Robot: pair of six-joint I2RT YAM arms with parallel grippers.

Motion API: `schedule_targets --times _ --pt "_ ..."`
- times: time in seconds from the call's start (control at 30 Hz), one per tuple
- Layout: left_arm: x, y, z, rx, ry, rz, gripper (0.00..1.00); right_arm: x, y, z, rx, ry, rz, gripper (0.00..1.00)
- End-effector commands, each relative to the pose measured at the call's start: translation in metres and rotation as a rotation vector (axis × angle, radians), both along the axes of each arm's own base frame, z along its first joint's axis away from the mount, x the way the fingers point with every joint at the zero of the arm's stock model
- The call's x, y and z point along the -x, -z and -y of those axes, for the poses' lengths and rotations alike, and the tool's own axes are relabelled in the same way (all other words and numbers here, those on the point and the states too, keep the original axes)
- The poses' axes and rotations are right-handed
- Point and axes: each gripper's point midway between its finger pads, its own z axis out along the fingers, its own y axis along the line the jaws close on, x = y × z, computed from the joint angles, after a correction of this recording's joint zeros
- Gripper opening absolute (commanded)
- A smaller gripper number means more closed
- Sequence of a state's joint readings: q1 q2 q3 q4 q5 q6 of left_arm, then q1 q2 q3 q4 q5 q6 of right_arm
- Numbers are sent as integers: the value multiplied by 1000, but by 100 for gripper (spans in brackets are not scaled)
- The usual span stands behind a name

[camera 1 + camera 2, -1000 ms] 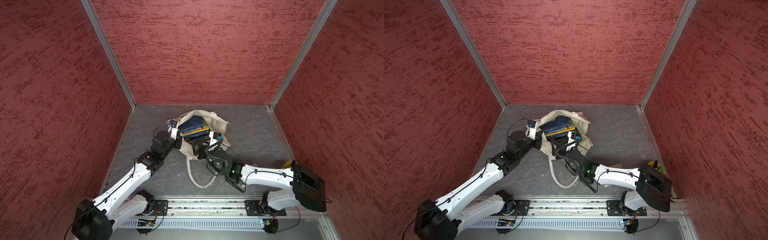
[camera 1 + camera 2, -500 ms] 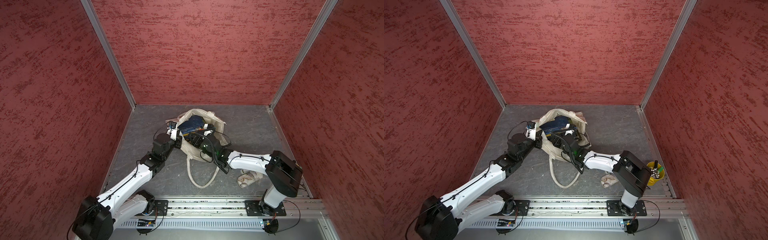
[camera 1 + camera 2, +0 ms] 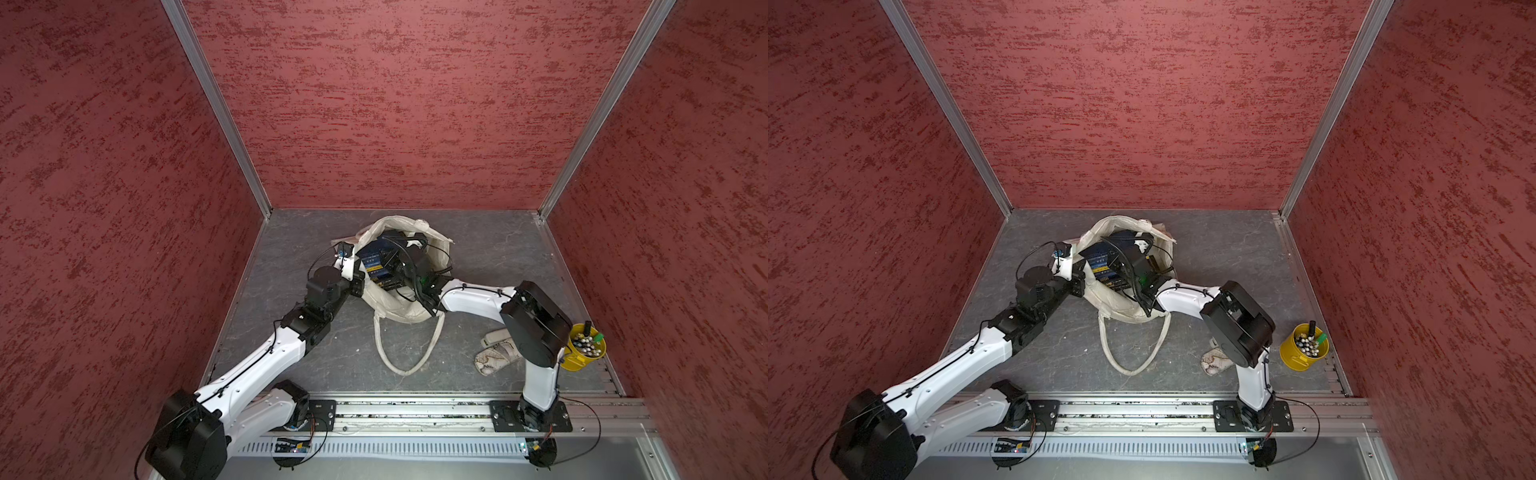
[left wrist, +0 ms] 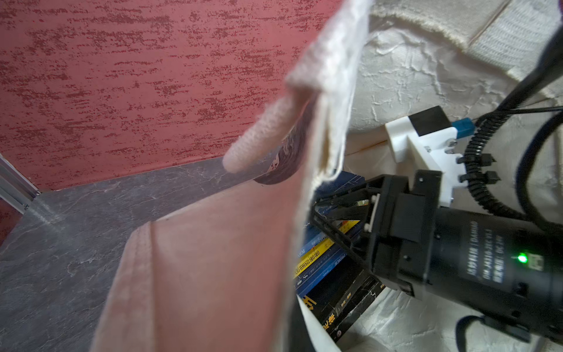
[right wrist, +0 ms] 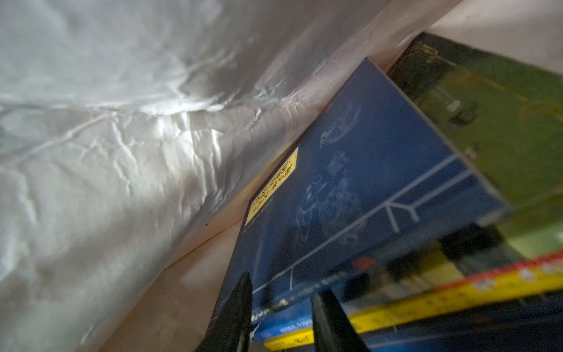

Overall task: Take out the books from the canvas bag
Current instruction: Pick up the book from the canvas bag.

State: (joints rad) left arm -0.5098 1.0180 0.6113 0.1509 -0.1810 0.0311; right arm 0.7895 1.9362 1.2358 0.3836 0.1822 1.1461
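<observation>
**Right jaws at the top blue book, bag mouth held open**

I have the canvas bag (image 3: 397,309) lying on the grey tabletop (image 3: 490,249), toward the back of the cell and about midway across. Its mouth is turned up and its handle loop (image 3: 401,371) trails over the near side of the table. The books (image 3: 376,264) sit stacked inside it, spines showing in both top views. I see none on the table, so I judge the task to be at its first extraction.

The left gripper (image 3: 357,286) is clenched on the bag's rim on the side nearest its own arm. In the left wrist view the cloth stands up from that pinch like a wall, which leaves the mouth open. The right gripper (image 5: 280,314) is down inside the bag. In its wrist view the two dark fingers (image 5: 239,307) straddle the edge of the dark blue book (image 5: 350,183) at the top of the pile, with the yellow book (image 5: 426,301) just under it. The jaws stand narrow round that edge, but I cannot tell whether they bite it.

The step in hand looks like the grasp of the top book. Next I want a firm close on that one cover only, then a pull out through the open mouth. The left pinch must stay steady so the cloth does not ride up. The risks I see are catching the yellow book too, or snagging the rim.
</observation>
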Motion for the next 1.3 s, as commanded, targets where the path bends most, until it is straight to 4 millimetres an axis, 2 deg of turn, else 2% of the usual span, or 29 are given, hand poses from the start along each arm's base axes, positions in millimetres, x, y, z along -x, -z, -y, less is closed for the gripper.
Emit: schedule_targets --times 0.0,0.1,0.2,0.33,0.43,0.6,0.73,0.8,1.0,1.17,1.2,1.23,1.27 --pt "-4 -29 0 38 -14 93 0 -12 3 -2 8 19 -18 34" --pt "-4 -29 0 35 -14 94 0 -21 7 -9 16 20 -29 32" --pt "-6 -28 -1 28 -21 95 0 -30 6 -11 30 35 -17 22" --pt "-10 -28 -9 20 -56 102 0 -33 -8 -11 51 32 25 10" --pt "-13 -29 -13 28 -72 101 0 -28 -23 -8 55 14 60 0" --pt "-16 -29 -19 38 -96 98 0 -7 -55 10 49 -3 132 0" --pt "-17 -26 -19 41 -97 86 0 11 -72 20 40 -39 166 0" --pt "-18 -27 -20 40 -100 88 0 22 -78 28 29 -47 180 0" --pt "-19 -26 -23 42 -112 86 0 49 -76 47 13 -79 181 0" --pt "-21 -24 -24 47 -117 75 0 72 -106 61 -5 -109 258 0" --pt "-21 -24 -24 48 -118 74 0 74 -105 62 4 -112 258 0" --pt "-21 -25 -24 50 -118 77 0 81 -118 68 -11 -116 283 0" --pt "-20 -24 -24 48 -119 76 0 86 -122 71 -12 -121 294 0"
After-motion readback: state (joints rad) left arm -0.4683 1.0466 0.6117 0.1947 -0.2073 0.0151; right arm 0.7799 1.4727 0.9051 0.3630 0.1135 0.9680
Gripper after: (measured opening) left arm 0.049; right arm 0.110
